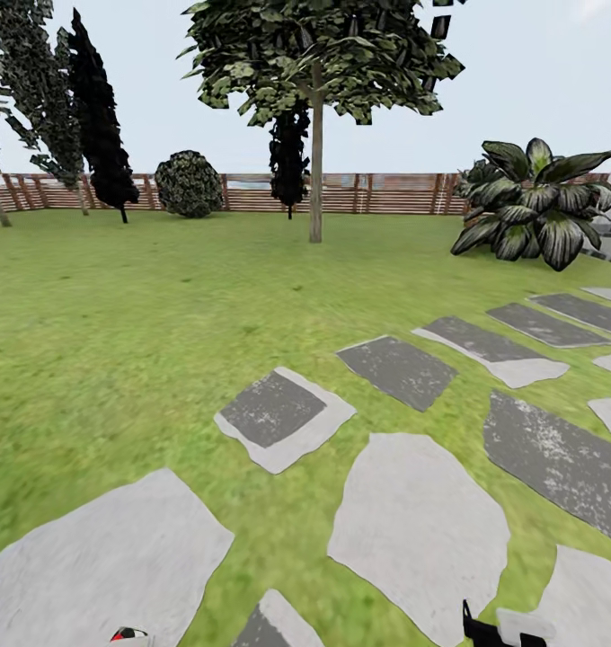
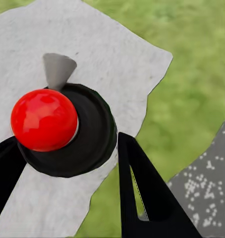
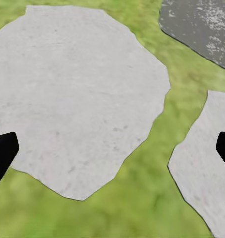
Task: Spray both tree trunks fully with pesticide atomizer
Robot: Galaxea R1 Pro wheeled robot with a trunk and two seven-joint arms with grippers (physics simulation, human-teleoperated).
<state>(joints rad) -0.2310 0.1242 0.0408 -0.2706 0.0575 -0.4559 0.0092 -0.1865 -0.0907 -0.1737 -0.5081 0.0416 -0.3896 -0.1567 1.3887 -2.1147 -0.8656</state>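
Note:
The pesticide atomizer [image 2: 45, 119] has a red ball top, a black collar and a grey nozzle. My left gripper [image 2: 63, 148] is shut on it, with one black finger on each side of the collar, above a pale paving stone. Its red and white tip [image 1: 130, 635] peeks in at the bottom edge of the head view. My right gripper [image 3: 112, 148] is open over the floor with nothing between its fingers; it also appears low at the right [image 1: 503, 631]. One tree [image 1: 316, 54] with a straight grey-tan trunk [image 1: 316, 171] stands far ahead near the fence.
Grey stepping stones [image 1: 413, 530] cross the grass [image 1: 117, 341] from the front to the right. A broad-leaved plant [image 1: 530, 202] sits at the right. Dark cypress-like trees [image 1: 99, 135], a round bush [image 1: 189, 184] and a slatted wooden fence [image 1: 386, 193] line the back.

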